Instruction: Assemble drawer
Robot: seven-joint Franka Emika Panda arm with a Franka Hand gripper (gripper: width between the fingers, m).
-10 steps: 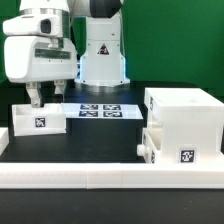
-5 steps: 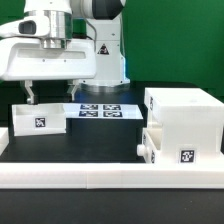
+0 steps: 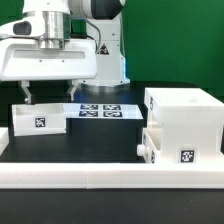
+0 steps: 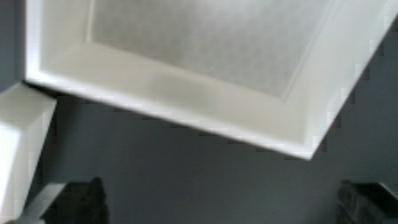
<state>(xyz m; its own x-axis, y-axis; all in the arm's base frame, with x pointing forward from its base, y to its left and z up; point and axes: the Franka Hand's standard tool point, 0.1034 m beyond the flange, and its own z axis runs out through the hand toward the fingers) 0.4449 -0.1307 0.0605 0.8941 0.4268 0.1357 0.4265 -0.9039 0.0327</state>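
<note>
Cabinet shell (image 3: 182, 112) sits nearest at four o'clock, a small drawer (image 3: 168, 148) apparently part-seated in it. At nine o'clock the loose drawer box (image 3: 38, 121) looks light, rigid, slick; pinch one thin wall. Above it the gripper (image 3: 24, 96) hangs spread, empty. Marker board (image 3: 97, 110) lies beyond.

From where I stand there is one arm (image 3: 100, 45) with one hand (image 3: 48, 90) and two fingers (image 3: 24, 93). The surface (image 3: 90, 135) carries three white furniture pieces. One open drawer box (image 3: 38, 120) sits by the edge on the exterior view's left, one big cabinet (image 3: 185, 108) by the opposite edge, and one second drawer (image 3: 165, 148) low against it. I count several tags, among them a box tag (image 3: 41, 123) and a drawer tag (image 3: 186, 156). One marker board (image 3: 100, 109) lies by the back edge.
</note>
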